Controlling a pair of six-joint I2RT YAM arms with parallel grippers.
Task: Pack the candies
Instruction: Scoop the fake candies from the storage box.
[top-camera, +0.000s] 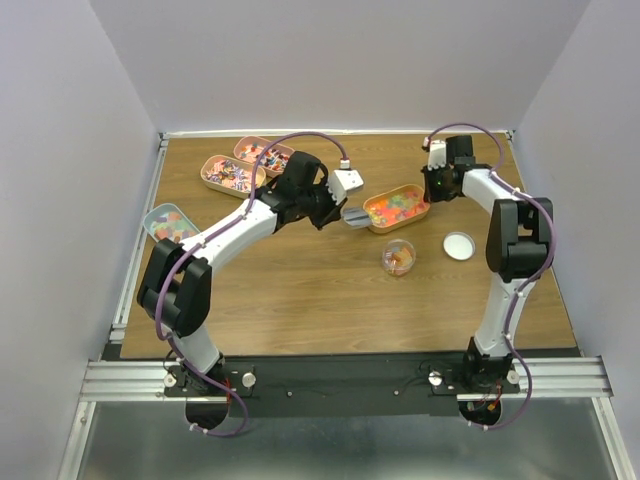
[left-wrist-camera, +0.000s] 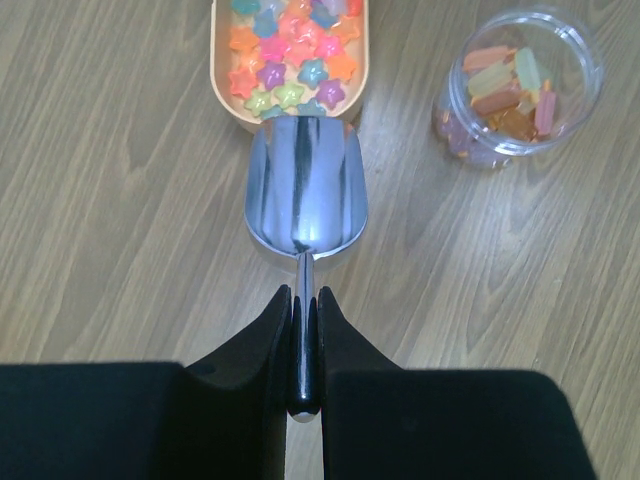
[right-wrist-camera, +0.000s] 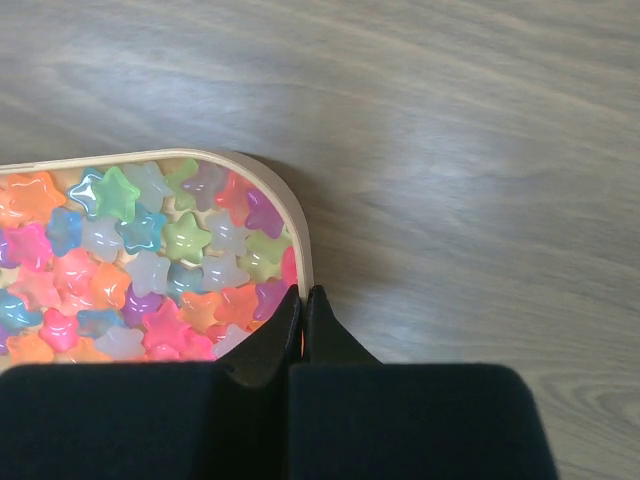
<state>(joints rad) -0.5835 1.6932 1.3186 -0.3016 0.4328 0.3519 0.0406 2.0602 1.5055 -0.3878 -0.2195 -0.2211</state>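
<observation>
Left arm (top-camera: 235, 232) and right arm (top-camera: 492, 305) show white links, black joints, purple cables (top-camera: 300, 137), black jaws

no readable text, no labels, no brands, no numbers on anything in view

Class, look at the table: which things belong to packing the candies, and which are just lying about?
In the job: star candies in the star-candy tin; scoop, held by the left hand; right hand, pinching that tin's rim; clear jar, part filled; white lid.
Lying about: nearer peach tin and farther peach tin, back left; blue tin, left edge.
</observation>
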